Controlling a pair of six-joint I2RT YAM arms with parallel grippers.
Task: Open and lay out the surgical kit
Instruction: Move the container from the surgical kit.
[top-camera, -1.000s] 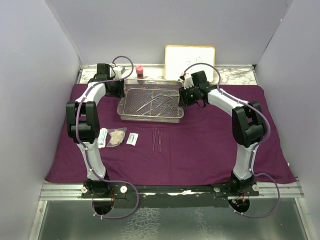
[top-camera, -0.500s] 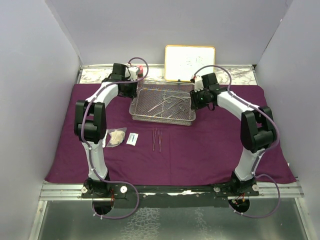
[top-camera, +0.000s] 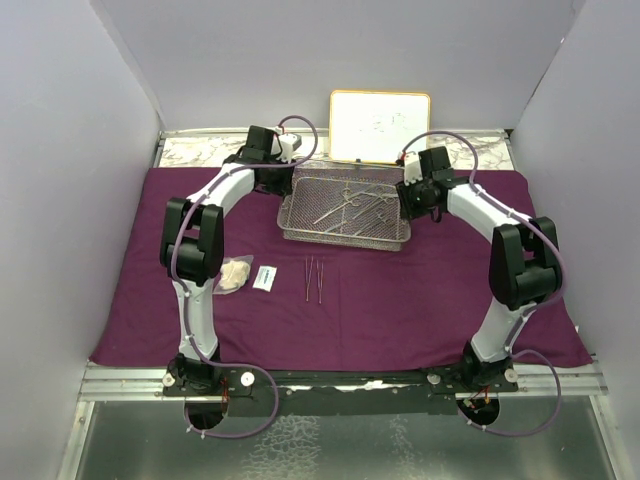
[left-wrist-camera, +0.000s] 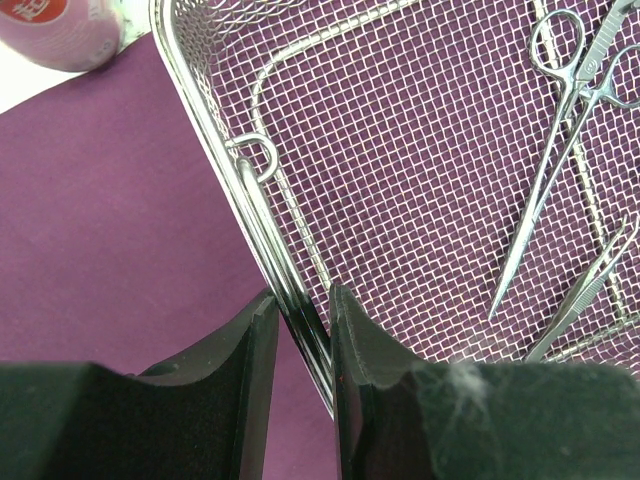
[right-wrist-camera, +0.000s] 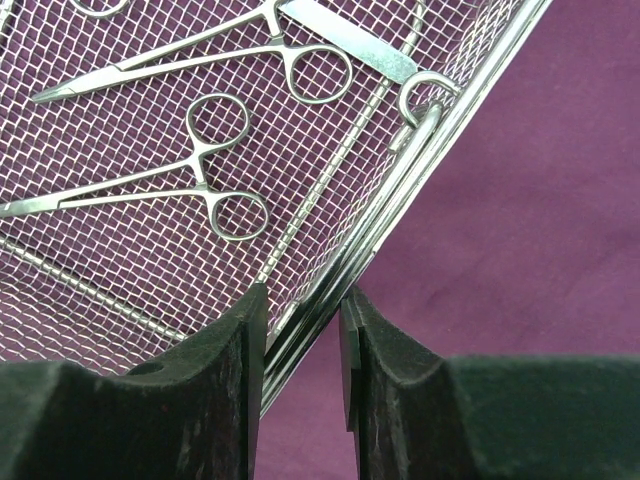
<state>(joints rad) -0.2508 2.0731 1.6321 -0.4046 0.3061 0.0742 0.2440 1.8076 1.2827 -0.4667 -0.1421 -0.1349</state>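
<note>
The rectangular silver wire-mesh tray (top-camera: 345, 238) sits toward the far middle of the dark purple cloth (top-camera: 400, 300), with ring-handled steel clamps (right-wrist-camera: 197, 176) lying flat inside it. The left end effector (left-wrist-camera: 302, 300) pinches the tray's left rim and the right end effector (right-wrist-camera: 302, 298) pinches its right rim. Nearer, slim forceps (top-camera: 313, 280), gauze (top-camera: 236, 274) and a small white packet (top-camera: 264, 278) lie on the cloth. The cloth covers most of the surface (top-camera: 200, 148), whose marbled far strip shows. A framed whiteboard (top-camera: 380, 126) leans against the pale far wall (top-camera: 300, 60).
</note>
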